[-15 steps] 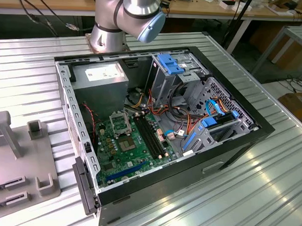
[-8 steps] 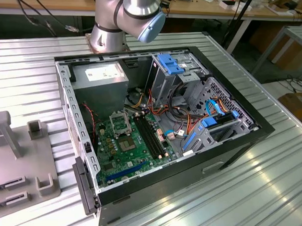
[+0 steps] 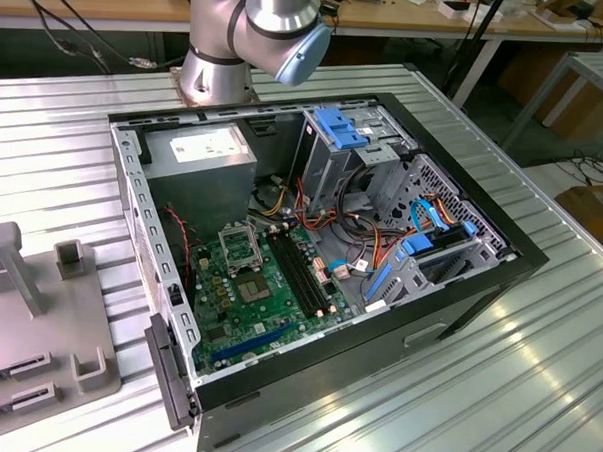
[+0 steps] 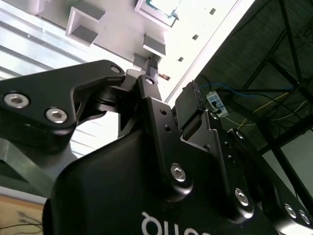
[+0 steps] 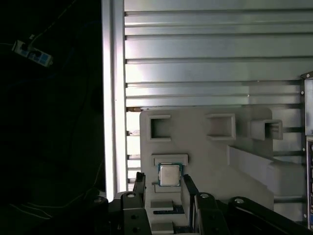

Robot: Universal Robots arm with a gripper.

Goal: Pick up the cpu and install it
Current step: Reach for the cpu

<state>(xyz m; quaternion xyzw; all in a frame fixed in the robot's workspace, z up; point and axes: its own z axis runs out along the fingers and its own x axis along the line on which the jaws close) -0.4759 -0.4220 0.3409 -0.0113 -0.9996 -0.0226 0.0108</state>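
The cpu (image 5: 169, 175) sits in a shallow recess of the grey holder (image 5: 210, 159) on the tabletop (image 5: 195, 58), kept square for gripping. The tool (image 5: 164, 182) hangs above it, fingers (image 5: 141, 188) spread to either side, not yet pinching.

cpu (image 5: 169, 175) in holder (image 5: 208, 161) on table (image 5: 195, 63)

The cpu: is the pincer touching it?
No. In the first wrist view the open pincer straddles the cpu on its grey holder, and neither finger overlaps its edge.
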